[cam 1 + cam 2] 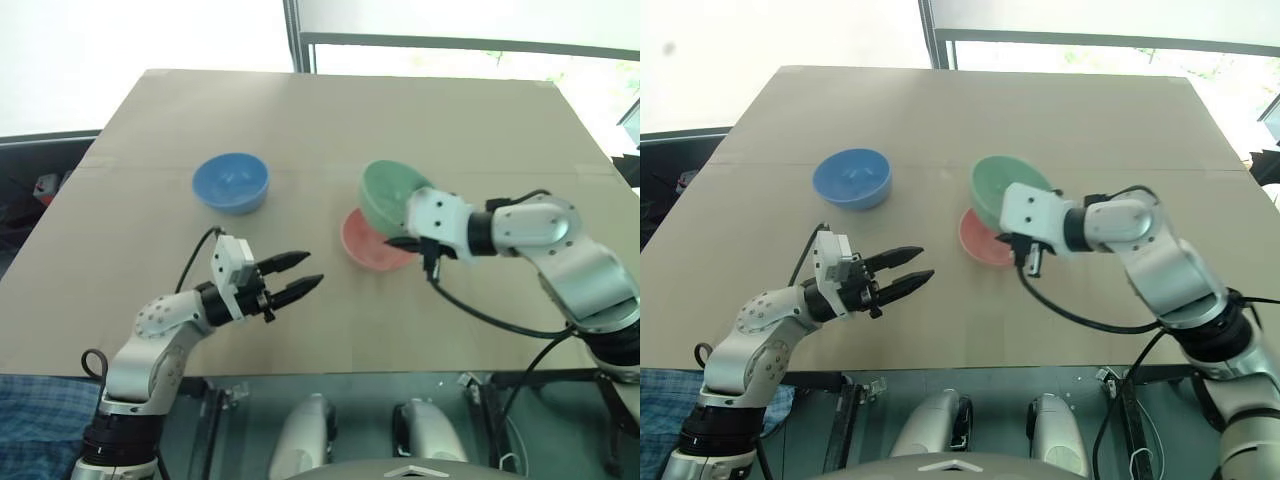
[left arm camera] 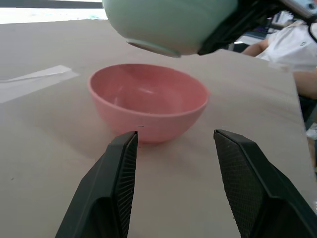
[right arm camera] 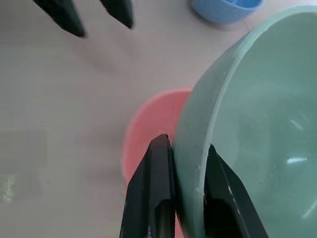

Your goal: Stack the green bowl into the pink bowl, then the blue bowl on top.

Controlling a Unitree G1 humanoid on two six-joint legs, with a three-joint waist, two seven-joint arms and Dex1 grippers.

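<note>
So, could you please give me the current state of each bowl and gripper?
green bowl: lifted, tilted, rim pinched, above the pink bowl.
pink bowl: upright on the table, empty.
blue bowl: upright on the table, apart, untouched.
right gripper: shut on the green bowl's rim.
left gripper: open, empty.

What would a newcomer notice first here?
The green bowl, pinched by its rim in the right gripper, hangs tilted in the air just above the pink bowl on the table. The left gripper hovers open, aimed at the pink bowl, and the blue bowl sits alone farther left.
</note>
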